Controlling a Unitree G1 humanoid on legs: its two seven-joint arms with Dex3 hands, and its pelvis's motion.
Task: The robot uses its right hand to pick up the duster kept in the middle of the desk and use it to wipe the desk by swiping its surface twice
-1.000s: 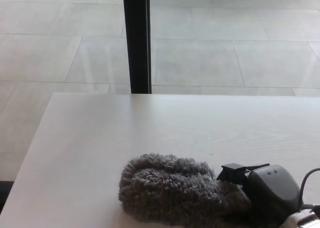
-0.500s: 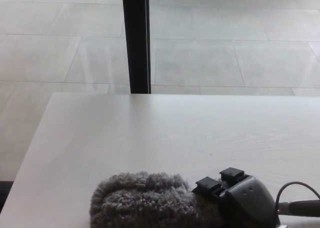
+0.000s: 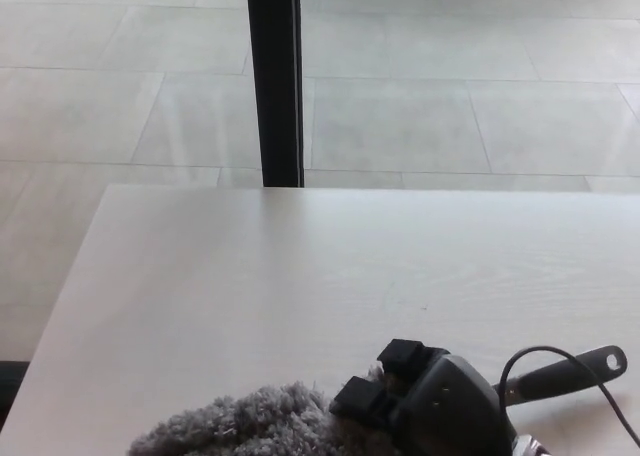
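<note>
My right hand (image 3: 425, 406) sits low at the near edge of the desk (image 3: 300, 266), knuckles up, fingers (image 3: 405, 358) curled shut around the duster (image 3: 250, 426). The grey fluffy head lies flat on the desk just to the left of my hand, cut off by the bottom edge. The dark handle (image 3: 565, 372) pokes out to the right of my hand, a thin cable looping over it
</note>
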